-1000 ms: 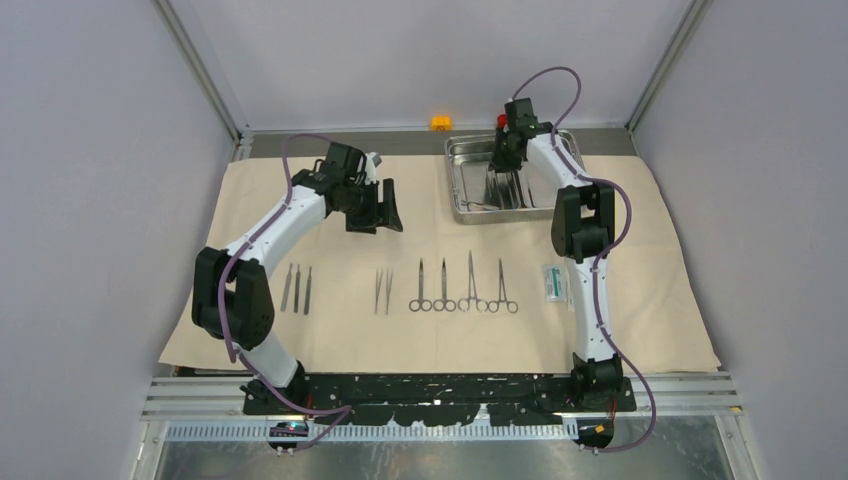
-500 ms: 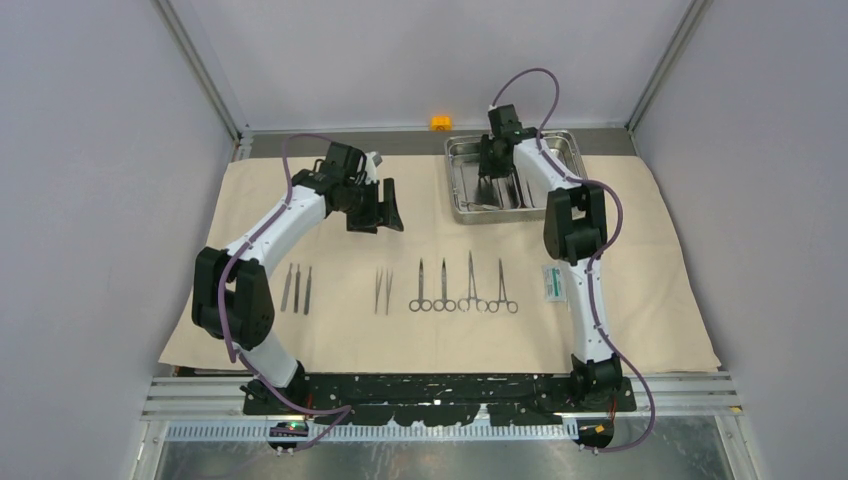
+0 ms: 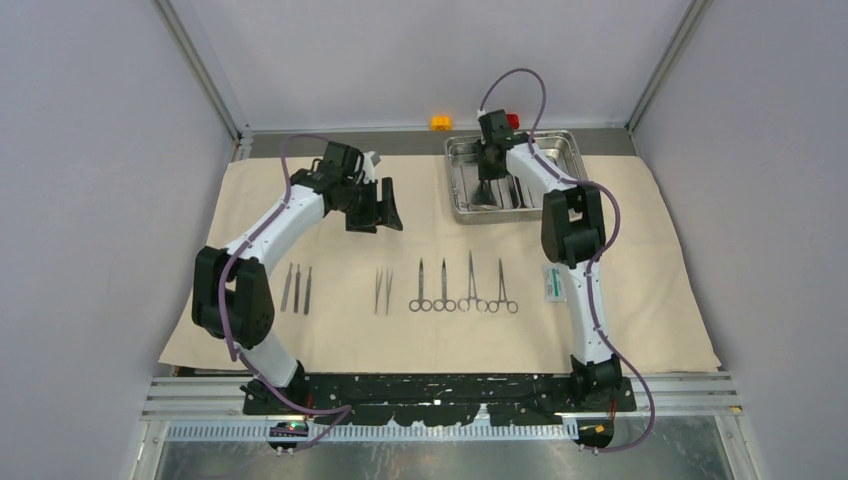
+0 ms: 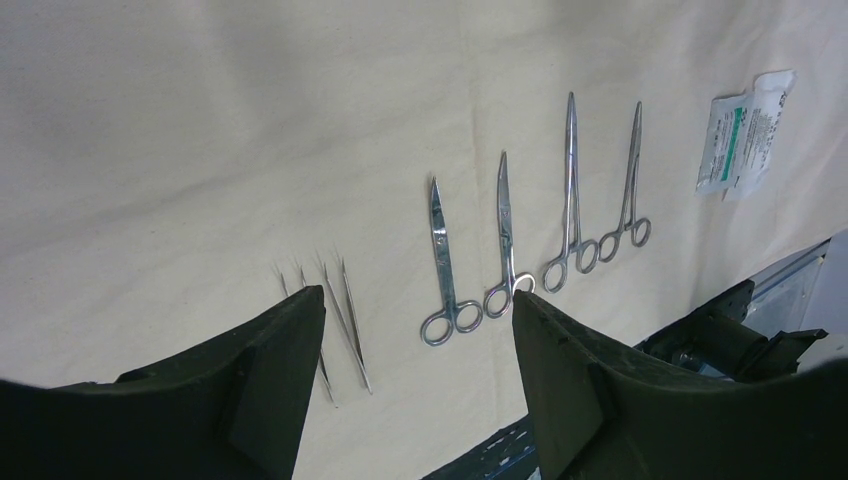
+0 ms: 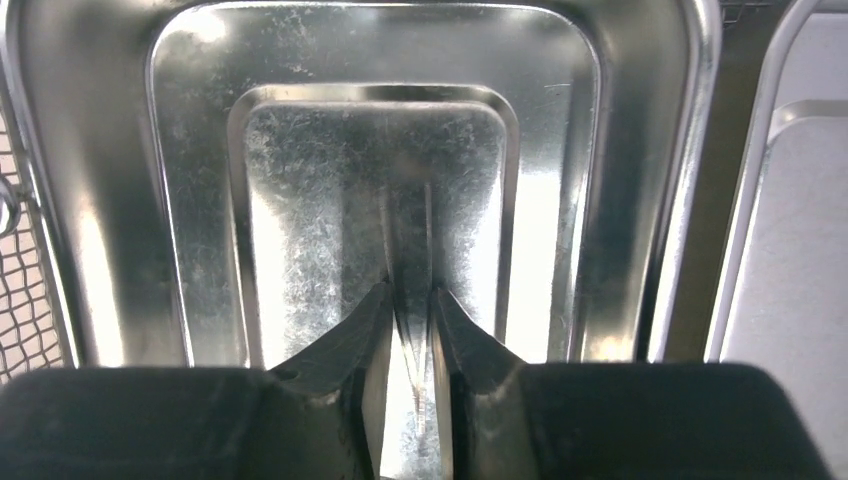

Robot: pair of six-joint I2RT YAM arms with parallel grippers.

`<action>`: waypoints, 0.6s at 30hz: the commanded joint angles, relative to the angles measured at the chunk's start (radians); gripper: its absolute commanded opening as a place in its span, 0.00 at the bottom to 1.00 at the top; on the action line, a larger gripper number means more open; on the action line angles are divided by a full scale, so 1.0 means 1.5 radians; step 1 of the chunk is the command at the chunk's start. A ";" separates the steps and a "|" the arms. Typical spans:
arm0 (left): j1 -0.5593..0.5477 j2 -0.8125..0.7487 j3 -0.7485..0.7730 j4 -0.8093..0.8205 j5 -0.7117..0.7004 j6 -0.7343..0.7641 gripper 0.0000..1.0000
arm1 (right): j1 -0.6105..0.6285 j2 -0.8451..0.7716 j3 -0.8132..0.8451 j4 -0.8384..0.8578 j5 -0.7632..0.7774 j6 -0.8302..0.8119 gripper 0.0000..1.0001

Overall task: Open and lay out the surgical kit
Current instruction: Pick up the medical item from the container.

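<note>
The beige cloth (image 3: 640, 330) lies spread over the table. On it, in a row, are three straight handles (image 3: 297, 288), tweezers (image 3: 383, 291) (image 4: 345, 310), several ring-handled clamps (image 3: 445, 287) (image 4: 505, 240) and a white/teal packet (image 3: 552, 283) (image 4: 740, 135). My left gripper (image 3: 375, 210) (image 4: 418, 296) hangs open above the cloth, holding nothing. The steel tray (image 3: 455, 180) (image 5: 100, 200) stands at the back. My right gripper (image 3: 487, 192) (image 5: 410, 290) points down into its left compartment, its jaws closing around a slim steel instrument (image 5: 408, 240).
An orange block (image 3: 439, 122) and a red block (image 3: 513, 121) sit behind the tray. The tray's other compartment (image 5: 790, 250) is just right of the right gripper. Side walls close in the table on both sides.
The right gripper has turned a little inside the tray, its wrist swinging to the left. The left arm has not moved.
</note>
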 commanded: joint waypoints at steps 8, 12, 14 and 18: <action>0.007 0.003 0.022 0.012 0.016 0.000 0.70 | 0.004 -0.049 0.015 -0.010 0.008 -0.030 0.11; 0.008 0.002 0.027 0.008 0.012 0.004 0.71 | 0.002 -0.062 0.043 -0.017 0.010 -0.034 0.05; 0.009 0.001 0.029 0.008 0.011 0.006 0.71 | 0.002 -0.068 0.055 -0.021 0.010 -0.037 0.04; 0.011 -0.001 0.036 0.006 0.010 0.007 0.71 | 0.002 -0.085 0.066 -0.023 0.009 -0.040 0.01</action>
